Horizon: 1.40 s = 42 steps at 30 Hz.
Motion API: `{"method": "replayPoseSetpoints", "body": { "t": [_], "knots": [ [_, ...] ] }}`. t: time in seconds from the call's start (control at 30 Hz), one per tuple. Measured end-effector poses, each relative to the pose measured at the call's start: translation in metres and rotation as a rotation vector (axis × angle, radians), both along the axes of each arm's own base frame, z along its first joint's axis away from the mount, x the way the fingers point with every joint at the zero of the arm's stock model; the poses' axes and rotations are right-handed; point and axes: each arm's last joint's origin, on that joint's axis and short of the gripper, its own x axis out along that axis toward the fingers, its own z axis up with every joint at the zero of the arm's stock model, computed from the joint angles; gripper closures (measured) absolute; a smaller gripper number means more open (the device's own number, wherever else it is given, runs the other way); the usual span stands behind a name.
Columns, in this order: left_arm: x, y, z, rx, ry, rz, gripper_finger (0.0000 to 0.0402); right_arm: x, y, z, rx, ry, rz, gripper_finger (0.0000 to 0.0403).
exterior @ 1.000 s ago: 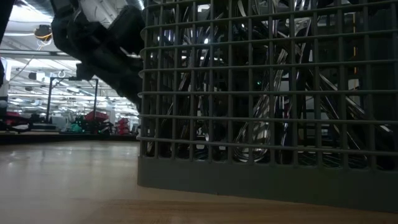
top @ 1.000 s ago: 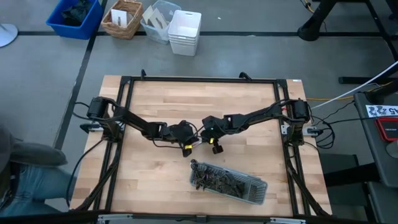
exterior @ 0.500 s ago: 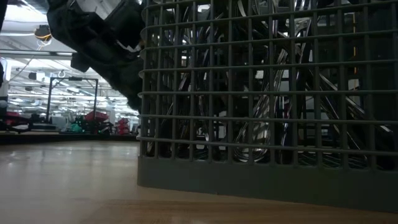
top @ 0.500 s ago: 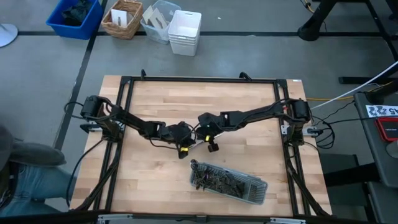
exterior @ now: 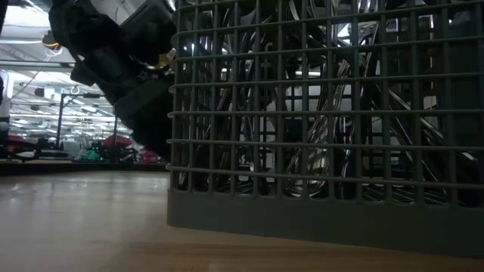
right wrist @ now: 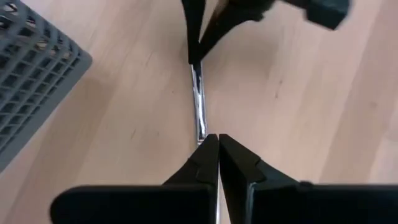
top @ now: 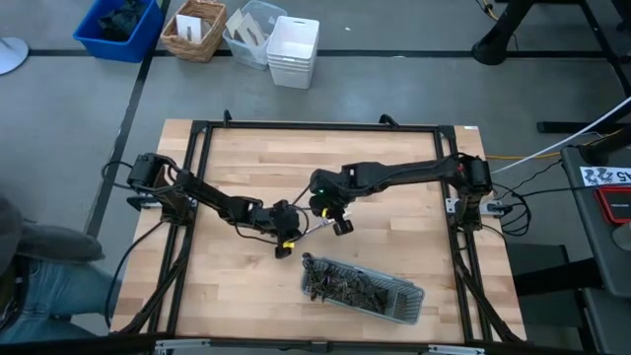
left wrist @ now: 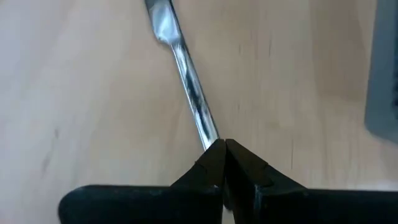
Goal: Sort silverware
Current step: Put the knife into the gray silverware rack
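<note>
A slim shiny piece of silverware [top: 314, 230] runs from my left gripper above the wooden table, just far of the grey mesh tray [top: 404, 308]. The tray holds a heap of several more silverware pieces [top: 345, 286]. My left gripper [top: 285, 245] is shut on one end of the piece, and my right gripper [top: 340, 226] is shut on nothing. In the left wrist view the piece [left wrist: 186, 81] widens toward its far part [left wrist: 159, 23]. The low view shows the tray's mesh wall [exterior: 325, 219] close up, with silverware [exterior: 318, 113] leaning inside. My left gripper pinches the piece's narrow end [left wrist: 210, 138] between its two fingertips, with the piece running straight on from the fingers. My right gripper is empty and raised above the same piece, which passes beneath its fingers. Whether the piece touches the table, I cannot tell.
The tray lies slanted near the table's near edge, right of centre. A black frame [top: 315, 126] runs round the table. Bare wood [top: 296, 163] stretches toward the far edge. Bins and a basket [top: 192, 30] stand on the floor beyond the table.
My left gripper has crept toward the table's near-left. My right arm has straightened, its wrist moving toward the far edge, and the two grippers now stand slightly farther apart.
</note>
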Motion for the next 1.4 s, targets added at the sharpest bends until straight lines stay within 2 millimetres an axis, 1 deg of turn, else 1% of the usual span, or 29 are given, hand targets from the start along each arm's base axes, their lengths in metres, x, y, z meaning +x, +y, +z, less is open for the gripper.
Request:
{"method": "replayPoseSetpoints", "body": {
  "t": [0.1,0.3,0.53,0.7,0.87,0.97,1.07,1.17,1.3,1.4],
  "knots": [
    [-0.001,-0.002,-0.001,0.002,0.012,-0.006,0.0398,-0.001,0.0,0.013,-0.011,0.024,0.009,0.0386],
    [-0.003,-0.007,-0.002,0.003,0.02,-0.025,0.0398,-0.006,-0.003,0.041,-0.103,0.087,-0.002,0.0386],
    [-0.012,-0.006,-0.012,-0.025,0.053,0.02,0.0398,-0.015,-0.005,0.065,-0.185,0.162,-0.026,0.0386],
    [-0.017,-0.005,-0.015,-0.045,0.065,0.045,0.0398,-0.025,-0.007,0.07,-0.24,0.259,-0.037,0.0386],
    [-0.016,-0.005,-0.015,-0.038,0.052,0.034,0.0398,-0.036,-0.007,0.069,-0.241,0.369,-0.059,0.0386],
    [-0.013,-0.005,-0.013,-0.027,-0.002,0.012,0.0398,-0.042,-0.006,0.068,-0.236,0.437,-0.071,0.0386],
    [-0.006,-0.005,-0.006,0.007,-0.1,-0.023,0.0398,-0.05,-0.006,0.074,-0.236,0.462,-0.07,0.0386],
    [-0.002,-0.002,-0.001,0.067,-0.153,-0.017,0.0398,-0.063,-0.006,0.092,-0.228,0.418,-0.102,0.0386],
    [-0.001,0.007,0.0,0.144,-0.163,-0.008,0.0398,-0.086,-0.005,0.123,-0.208,0.311,-0.169,0.0386],
    [0.0,0.014,0.0,0.143,-0.163,0.019,0.0389,-0.106,-0.004,0.145,-0.19,0.236,-0.212,0.0386]
  ]
}}
